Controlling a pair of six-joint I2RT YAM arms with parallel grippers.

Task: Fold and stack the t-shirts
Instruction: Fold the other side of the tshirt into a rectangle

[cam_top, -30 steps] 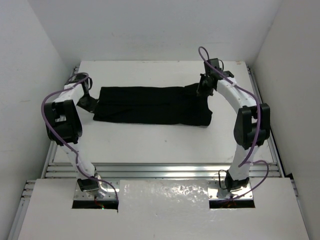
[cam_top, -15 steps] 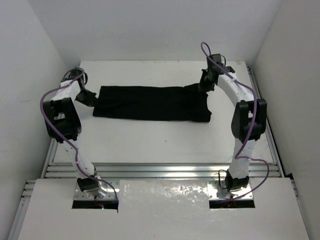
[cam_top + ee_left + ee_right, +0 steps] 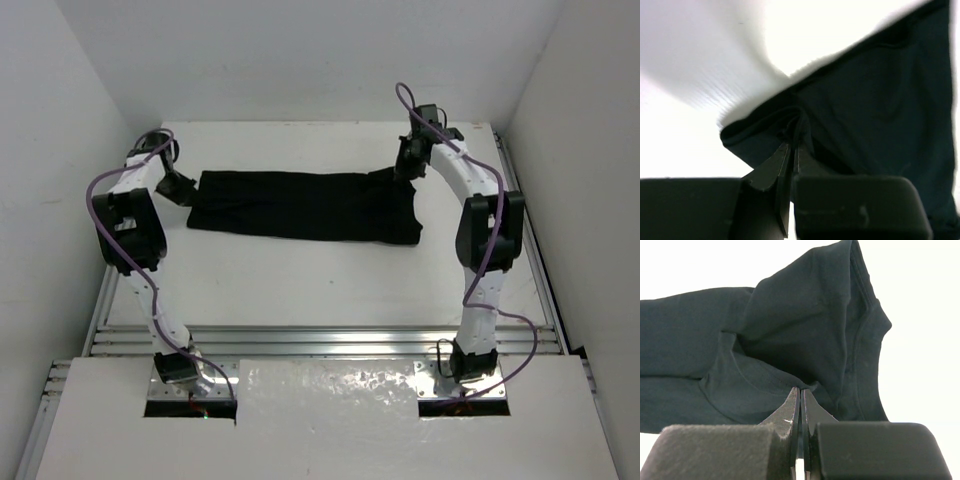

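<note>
One black t-shirt (image 3: 300,205) lies across the far half of the white table (image 3: 300,285) as a long folded band. My left gripper (image 3: 186,192) is at its left end, shut on a bunched edge of the cloth. In the left wrist view the closed gripper (image 3: 792,145) pinches a fold of the t-shirt (image 3: 880,100). My right gripper (image 3: 405,172) is at the right end, shut on the cloth. The right wrist view shows that gripper (image 3: 801,390) closed on the t-shirt (image 3: 790,325) beside the collar, with the fabric lifted into a peak.
Aluminium rails (image 3: 320,340) run along the table's near edge in front of the arm bases. White walls stand close on the left, right and far sides. The band of table between the shirt and the rails is bare.
Both grippers have moved a little toward the far wall, still shut on the shirt's ends. The shirt has shifted slightly away with them.
</note>
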